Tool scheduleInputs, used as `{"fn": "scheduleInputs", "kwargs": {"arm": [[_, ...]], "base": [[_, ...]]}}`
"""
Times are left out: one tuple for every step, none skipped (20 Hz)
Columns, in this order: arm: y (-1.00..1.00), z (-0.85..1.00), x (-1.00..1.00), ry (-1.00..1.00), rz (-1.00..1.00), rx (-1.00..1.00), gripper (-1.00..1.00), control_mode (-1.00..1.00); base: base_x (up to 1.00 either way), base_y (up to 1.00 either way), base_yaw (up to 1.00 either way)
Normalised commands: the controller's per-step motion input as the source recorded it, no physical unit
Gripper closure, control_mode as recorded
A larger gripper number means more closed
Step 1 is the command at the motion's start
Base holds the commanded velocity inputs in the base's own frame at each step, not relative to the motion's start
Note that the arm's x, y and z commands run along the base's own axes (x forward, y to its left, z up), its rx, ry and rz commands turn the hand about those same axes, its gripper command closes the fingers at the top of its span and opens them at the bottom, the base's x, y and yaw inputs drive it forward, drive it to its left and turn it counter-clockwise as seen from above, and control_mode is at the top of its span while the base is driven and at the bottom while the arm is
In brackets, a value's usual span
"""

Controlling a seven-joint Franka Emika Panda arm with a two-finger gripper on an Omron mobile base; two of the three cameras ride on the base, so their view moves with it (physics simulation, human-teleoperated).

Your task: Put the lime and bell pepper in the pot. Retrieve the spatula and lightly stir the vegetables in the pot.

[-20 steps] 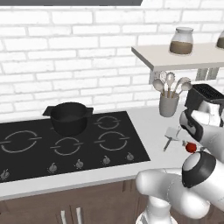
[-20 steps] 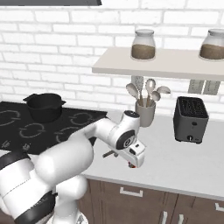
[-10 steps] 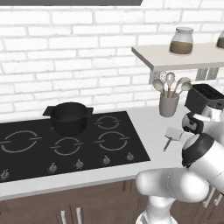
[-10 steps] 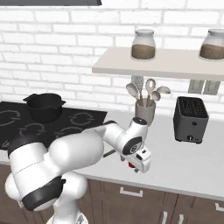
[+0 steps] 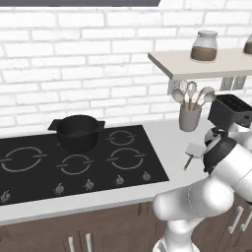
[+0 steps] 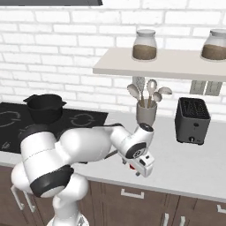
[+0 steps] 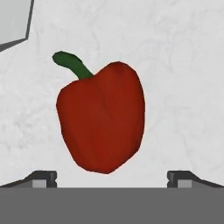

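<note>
you've got one bell pepper (image 7: 101, 120), one pot (image 5: 78, 132) and one spatula (image 5: 192, 153). you also have two jars (image 6: 145, 45), one toaster (image 6: 192, 120) and one utensil holder (image 6: 146, 114).

My two base cams look forward-down from behind, sharing the counter (image 5: 167, 142); hand cam sits close above bell pepper (image 7: 101, 120).

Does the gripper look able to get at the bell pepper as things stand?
Probably yes. In the hand view the bell pepper lies on bare counter just ahead of the open gripper's fingertips, with nothing between them; the spatula sits off to one corner.
</note>
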Motion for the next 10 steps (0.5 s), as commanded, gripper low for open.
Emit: {"fn": "scheduleInputs", "kwargs": {"arm": [[-0.13, -0.17, 0.14, 0.00, 0.00, 0.08, -1.00, -1.00], [-0.11, -0.18, 0.16, 0.00, 0.00, 0.07, -1.00, -1.00], [-0.08, -0.19, 0.19, 0.00, 0.00, 0.07, -1.00, -1.00], [-0.06, -0.19, 0.23, 0.00, 0.00, 0.07, -1.00, -1.00], [-0.07, -0.18, 0.24, 0.01, 0.00, 0.05, -1.00, -1.00], [-0.07, -0.19, 0.25, 0.03, 0.00, 0.04, -1.00, -1.00], [-0.05, -0.19, 0.27, 0.02, 0.00, 0.04, -1.00, -1.00], [0.00, -0.18, 0.29, 0.02, 0.00, 0.03, -1.00, -1.00], [0.00, -0.12, 0.36, 0.01, 0.00, 0.04, -1.00, -1.00], [0.00, -0.12, 0.41, 0.00, 0.00, 0.05, -1.00, -1.00]], "base": [[0.00, 0.00, 0.00], [0.00, 0.00, 0.00], [0.00, 0.00, 0.00], [0.00, 0.00, 0.00], [0.00, 0.00, 0.00], [0.00, 0.00, 0.00], [0.00, 0.00, 0.00], [0.00, 0.00, 0.00], [0.00, 0.00, 0.00], [0.00, 0.00, 0.00]]}}
